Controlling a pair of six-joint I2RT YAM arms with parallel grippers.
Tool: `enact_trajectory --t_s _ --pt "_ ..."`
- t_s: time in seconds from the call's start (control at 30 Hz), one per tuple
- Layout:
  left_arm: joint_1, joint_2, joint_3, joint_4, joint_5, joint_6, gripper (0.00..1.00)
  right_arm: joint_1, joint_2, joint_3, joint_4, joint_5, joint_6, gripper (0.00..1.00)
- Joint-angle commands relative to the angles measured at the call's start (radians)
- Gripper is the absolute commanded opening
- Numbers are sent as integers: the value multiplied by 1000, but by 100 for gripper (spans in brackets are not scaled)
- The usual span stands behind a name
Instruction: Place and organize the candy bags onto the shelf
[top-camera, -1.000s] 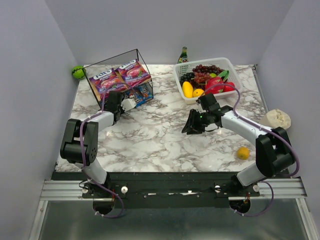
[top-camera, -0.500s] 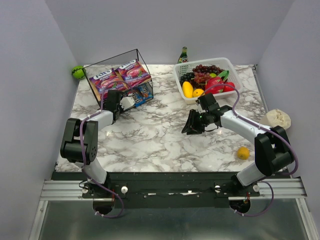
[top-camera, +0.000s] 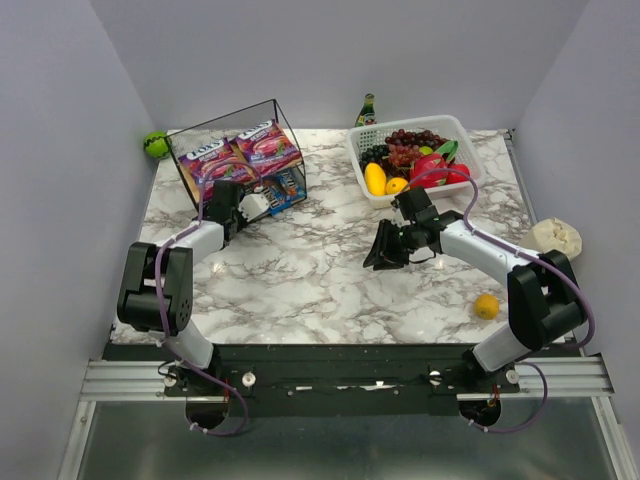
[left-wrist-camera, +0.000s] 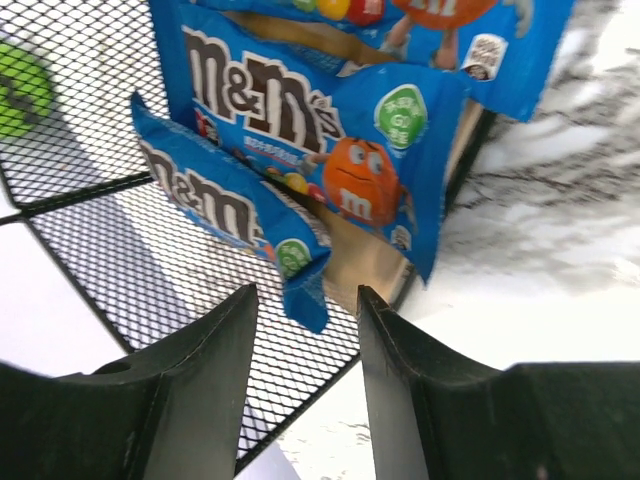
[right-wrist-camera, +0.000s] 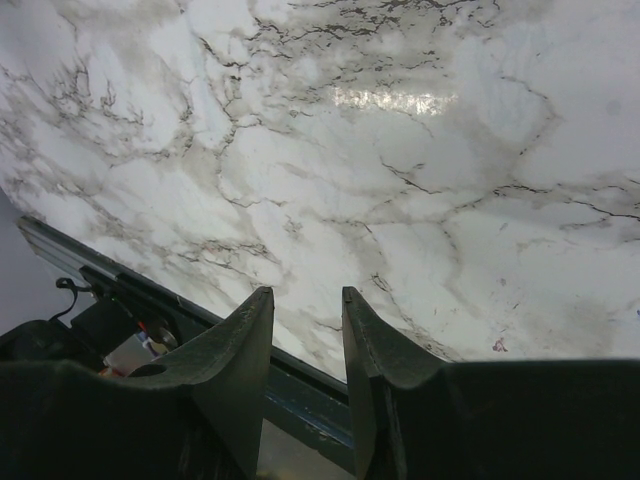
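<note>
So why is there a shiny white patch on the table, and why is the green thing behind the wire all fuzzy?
Right wrist view: the shiny patch is light glaring off the marble table. Left wrist view: the green blob, probably the ball, sits behind the shelf mesh and is out of focus; the blue packets up close look sharper.

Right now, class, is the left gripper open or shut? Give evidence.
Open. On the left gripper, the fingers stand apart; the corner of a blue packet lies between them, with a gap each side.
</note>
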Motion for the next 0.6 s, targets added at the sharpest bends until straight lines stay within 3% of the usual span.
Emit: enact_trajectory --t_s 0.0,0.3,0.57 --pt "4 -92 20 -36 68 -56 54 -2 5 27 -3 9 -5 42" --pt "-25 -158 36 -104 108 -142 50 0 5 23 1 9 -5 42" --pt "-65 -149 -1 -90 135 -193 59 0 4 20 12 7 -1 42"
